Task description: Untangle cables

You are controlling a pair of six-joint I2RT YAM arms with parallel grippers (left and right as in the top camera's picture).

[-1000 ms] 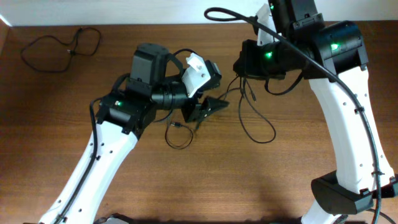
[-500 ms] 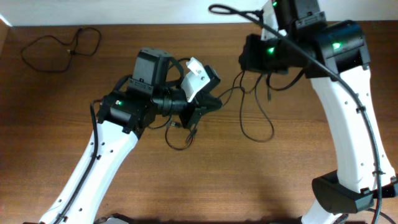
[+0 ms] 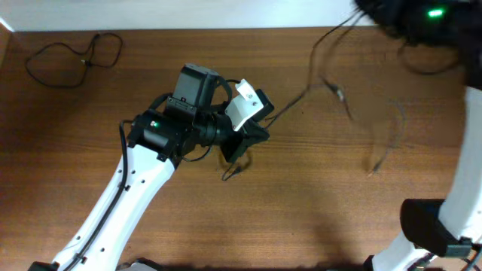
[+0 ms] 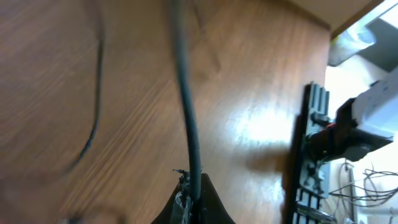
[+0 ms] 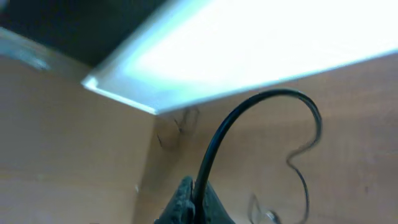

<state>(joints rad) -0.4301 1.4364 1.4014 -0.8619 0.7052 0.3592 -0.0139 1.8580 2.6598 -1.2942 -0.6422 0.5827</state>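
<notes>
The left pincer [image 3: 254, 137] sits over the middle of the table [image 3: 301, 218], its fingers pressed together on a thin black stretched cable [image 3: 290, 105]. In the left wrist view this cord rises straight out of the closed tips. From there it runs toward the far right, up to the right arm [image 3: 429, 15], whose far end is a dark blur in the far right corner of the overhead view.

The right pincer [image 5: 191, 202] shows clearly only in its own wrist view. Its fingers are clamped together on an arching cable [image 5: 273, 93] that curves up and over away from them. Whether this is the same strand the left side holds cannot be told.

Right of the stretched cable, blurred hanging strands [image 3: 380, 139] hang above the wood, and a small plug end [image 3: 336, 92] shows among them. A short tail [image 3: 232, 170] of cord lies just near of the left pincer.

A separate loose cable [image 3: 71, 56] lies in open loops at the far left corner, well apart from both arms.

From overhead, the left arm's white mount [image 3: 242, 102] and dark wrist body hide the spot where cord meets fingers. Past the table edge, the left wrist view catches a dark rack [image 4: 311, 155].
</notes>
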